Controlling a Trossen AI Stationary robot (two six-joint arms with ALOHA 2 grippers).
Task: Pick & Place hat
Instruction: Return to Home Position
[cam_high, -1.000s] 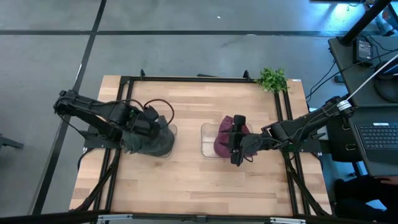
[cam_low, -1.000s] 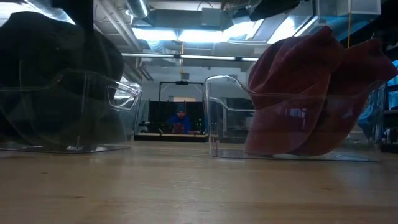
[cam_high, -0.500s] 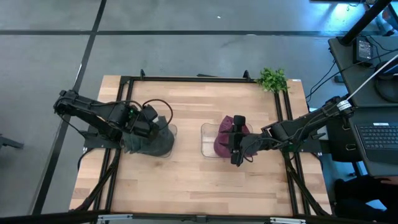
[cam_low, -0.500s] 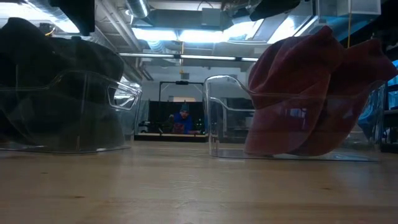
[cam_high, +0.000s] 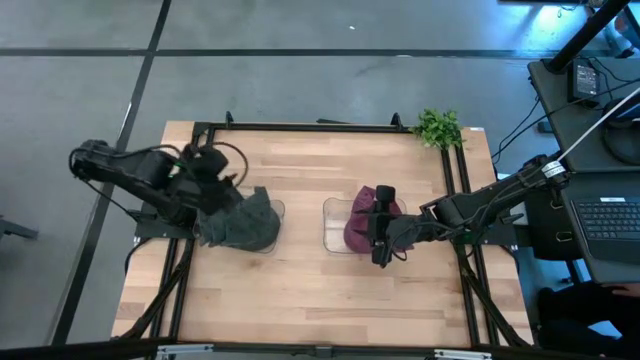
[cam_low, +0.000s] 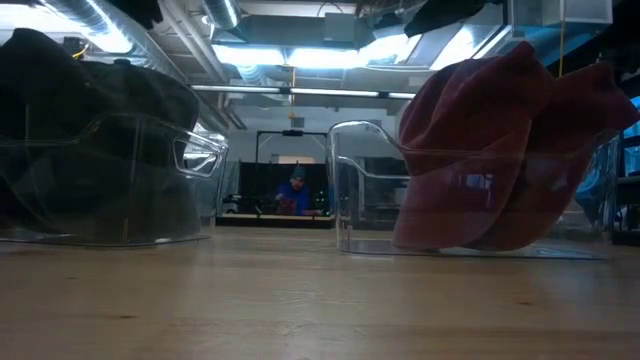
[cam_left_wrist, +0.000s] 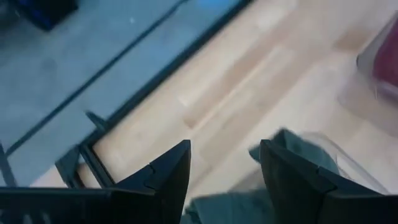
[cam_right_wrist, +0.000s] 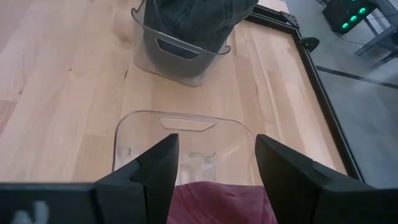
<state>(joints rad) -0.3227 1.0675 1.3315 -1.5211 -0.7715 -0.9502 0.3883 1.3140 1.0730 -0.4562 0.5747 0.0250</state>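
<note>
A dark grey hat (cam_high: 245, 222) (cam_low: 90, 140) lies bunched in a clear bin (cam_high: 277, 212) on the table's left half, spilling over its rim. My left gripper (cam_high: 212, 162) (cam_left_wrist: 227, 146) hangs open above and slightly to the left of it, with nothing between its fingers. A maroon hat (cam_high: 357, 232) (cam_low: 490, 140) sits in a second clear bin (cam_high: 332, 225) (cam_right_wrist: 186, 127) and drapes over its wall. My right gripper (cam_high: 374, 232) (cam_right_wrist: 214, 143) stands open just over that hat. My right gripper's open fingers (cam_right_wrist: 158, 165) hang above the maroon hat's top (cam_right_wrist: 217, 202), slanting down from the table's right.
A small green plant (cam_high: 437, 127) stands at the table's far right corner. Black frame rails (cam_high: 300, 127) run along the table's edges. Bare wood lies between the bins and along the near edge. A person (cam_low: 292, 190) sits far off in the room behind.
My left gripper has opened and let go of the dark grey hat, then risen and drawn back toward the table's far left. The hat has stayed in its bin. My right gripper and the maroon hat have kept still.
</note>
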